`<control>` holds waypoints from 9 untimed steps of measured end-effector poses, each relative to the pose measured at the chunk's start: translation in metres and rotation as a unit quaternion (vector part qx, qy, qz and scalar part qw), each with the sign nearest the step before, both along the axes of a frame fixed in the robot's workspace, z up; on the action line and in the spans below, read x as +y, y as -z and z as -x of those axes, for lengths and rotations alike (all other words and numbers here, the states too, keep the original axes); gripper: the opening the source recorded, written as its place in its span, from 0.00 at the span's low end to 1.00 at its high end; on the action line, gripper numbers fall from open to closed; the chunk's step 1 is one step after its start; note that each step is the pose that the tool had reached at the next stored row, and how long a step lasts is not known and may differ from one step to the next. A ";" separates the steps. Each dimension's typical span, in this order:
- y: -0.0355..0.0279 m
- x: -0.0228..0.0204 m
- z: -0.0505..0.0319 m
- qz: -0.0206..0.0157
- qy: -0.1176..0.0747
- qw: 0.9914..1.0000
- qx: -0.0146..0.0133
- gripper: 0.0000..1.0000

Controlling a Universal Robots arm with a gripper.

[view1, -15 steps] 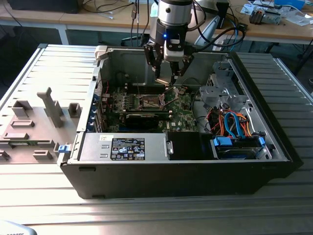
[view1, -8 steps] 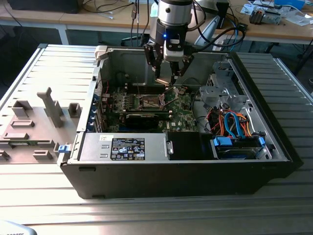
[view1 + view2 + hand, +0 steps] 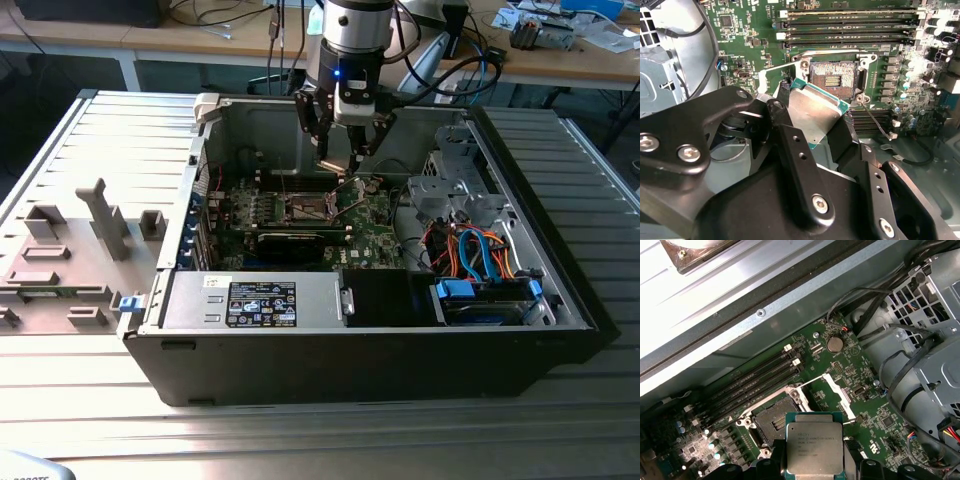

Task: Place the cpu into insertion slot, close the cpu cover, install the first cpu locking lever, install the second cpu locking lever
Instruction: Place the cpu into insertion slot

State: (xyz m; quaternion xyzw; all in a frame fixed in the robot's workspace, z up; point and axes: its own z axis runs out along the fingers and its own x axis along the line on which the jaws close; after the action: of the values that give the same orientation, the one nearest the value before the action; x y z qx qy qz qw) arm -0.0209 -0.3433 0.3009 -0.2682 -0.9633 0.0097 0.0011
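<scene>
Item: single arm's gripper, inside an opened desktop computer case that lies on a grey slatted table. The black fingers are closed to chip width on opposite edges of the cpu, metal top showing in both wrist views, green edge visible. Position of the cpu: held above the green motherboard, near the insertion slot but not seated in it. Insertion slot: uncovered, dark centre and contact field exposed, silvery rim around it. The cpu cover: swung up and open beside the slot. Adjacent: long black memory slots, coin cell, labelled power supply, blue and orange cables, grey fixtures on the exterior view's left.
</scene>
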 end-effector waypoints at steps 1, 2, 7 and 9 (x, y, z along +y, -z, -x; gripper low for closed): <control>0.0000 0.0000 0.0000 0.000 0.000 1.000 0.000 0.54; 0.0000 0.0000 0.0000 0.000 0.001 1.000 0.000 0.54; 0.0000 0.0000 0.0000 0.000 0.003 1.000 0.000 0.54; 0.0000 0.0000 0.0000 0.000 0.004 1.000 0.000 0.54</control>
State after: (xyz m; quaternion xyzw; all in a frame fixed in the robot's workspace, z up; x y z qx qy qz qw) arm -0.0208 -0.3433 0.3009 -0.2716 -0.9624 0.0098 0.0011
